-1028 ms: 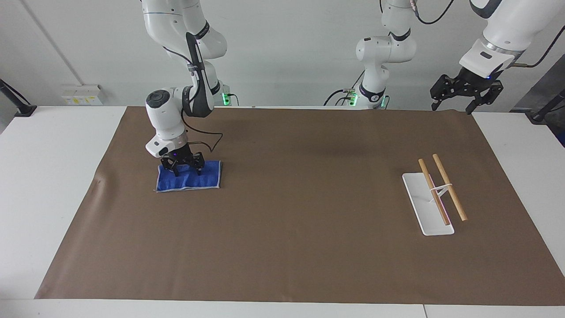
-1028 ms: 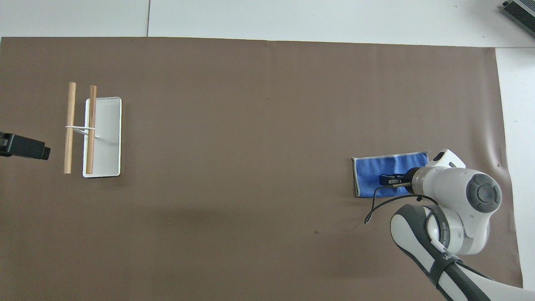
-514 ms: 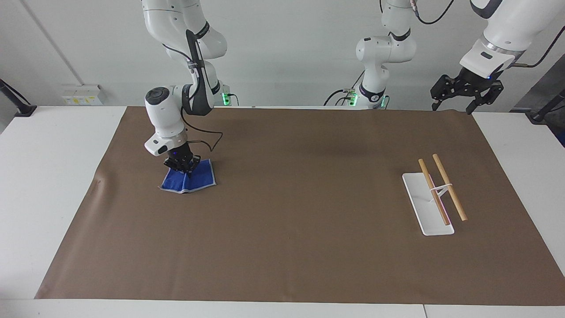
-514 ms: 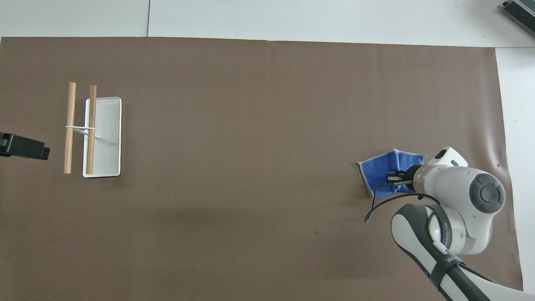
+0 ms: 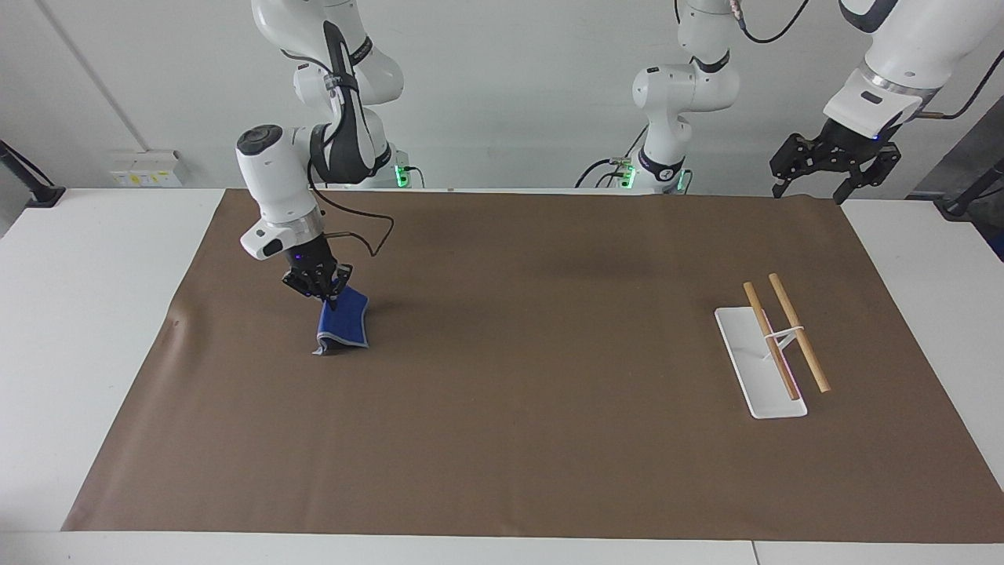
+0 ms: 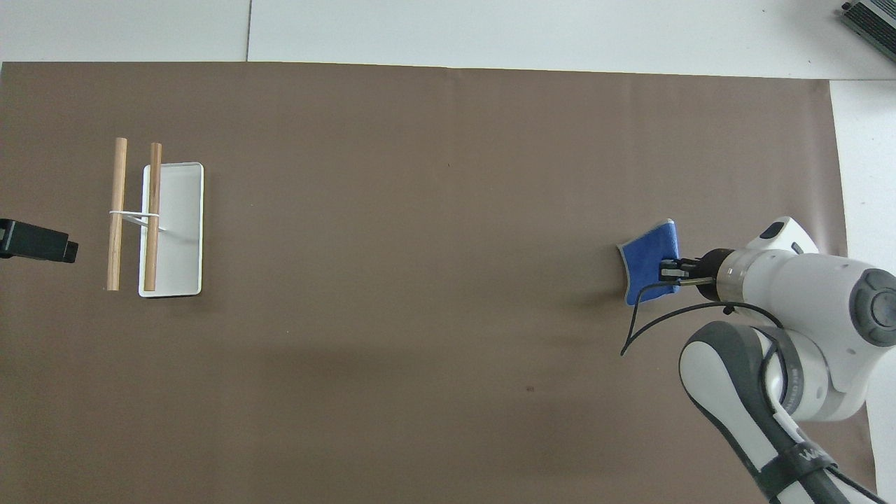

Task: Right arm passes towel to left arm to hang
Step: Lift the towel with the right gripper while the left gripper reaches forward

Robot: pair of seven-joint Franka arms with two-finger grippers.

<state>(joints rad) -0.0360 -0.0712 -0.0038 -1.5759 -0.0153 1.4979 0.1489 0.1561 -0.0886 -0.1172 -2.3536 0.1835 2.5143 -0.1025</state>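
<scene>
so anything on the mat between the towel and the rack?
Nothing. In the overhead view the brown mat is bare from the towel, held up by the right gripper, across to the wooden rack.

The brown mat point(image 6: 434, 245) covers most of the table. Over the mat, at the right arm's end, the right gripper point(image 6: 673, 271) pinches the blue towel point(image 6: 647, 262) — the cloth is bunched up and folded, not flat. A black cable point(image 6: 651, 325) loops down from the gripper. At the left arm's end of the mat stands the rack point(image 6: 150, 218) — two wooden bars over a white tray. The left gripper point(image 6: 38, 241) pokes in at the edge, beside the rack.
</scene>
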